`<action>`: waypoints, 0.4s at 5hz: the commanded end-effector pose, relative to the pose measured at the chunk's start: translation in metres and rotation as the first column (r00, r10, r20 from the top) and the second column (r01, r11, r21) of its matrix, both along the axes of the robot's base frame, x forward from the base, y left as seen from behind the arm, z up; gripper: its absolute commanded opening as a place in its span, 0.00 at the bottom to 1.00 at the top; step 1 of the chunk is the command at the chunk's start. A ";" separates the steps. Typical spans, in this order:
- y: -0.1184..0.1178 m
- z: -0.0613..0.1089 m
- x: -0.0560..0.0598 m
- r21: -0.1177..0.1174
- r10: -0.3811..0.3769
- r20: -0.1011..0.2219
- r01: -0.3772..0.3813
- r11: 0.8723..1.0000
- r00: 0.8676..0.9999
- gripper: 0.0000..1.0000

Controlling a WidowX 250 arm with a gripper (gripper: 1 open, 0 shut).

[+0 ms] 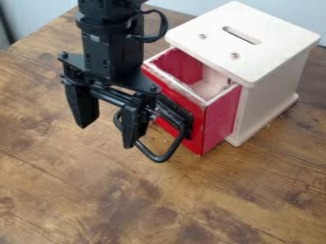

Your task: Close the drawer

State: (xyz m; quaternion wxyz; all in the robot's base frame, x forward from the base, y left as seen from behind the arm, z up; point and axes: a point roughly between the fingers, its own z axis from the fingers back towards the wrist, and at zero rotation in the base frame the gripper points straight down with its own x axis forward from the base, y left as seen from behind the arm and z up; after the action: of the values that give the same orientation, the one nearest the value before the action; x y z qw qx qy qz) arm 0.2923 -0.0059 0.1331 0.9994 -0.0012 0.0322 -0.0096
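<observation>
The red drawer (212, 118) stands pulled out of the white cabinet (268, 81) toward the lower left, its open top showing a red inside. Its red front plate faces lower left and carries a black wire loop handle (160, 153) that hangs down to the table. My black gripper (106, 132) points straight down just left of that front plate. It is open, with nothing between its fingers. The right finger (129, 126) stands right in front of the plate and partly hides it; I cannot tell whether it touches.
The white cabinet has a slot (242, 33) in its top and stands at the right back of the wooden table (76, 200). The arm's black body (112, 38) rises at the top, left of the cabinet.
</observation>
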 end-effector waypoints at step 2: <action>-0.003 -0.037 0.006 -0.002 0.050 0.258 -0.051 0.999 0.965 1.00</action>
State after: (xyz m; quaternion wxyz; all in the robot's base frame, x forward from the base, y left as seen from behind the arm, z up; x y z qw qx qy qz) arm 0.2935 -0.0054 0.0832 0.9970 0.0008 -0.0729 0.0246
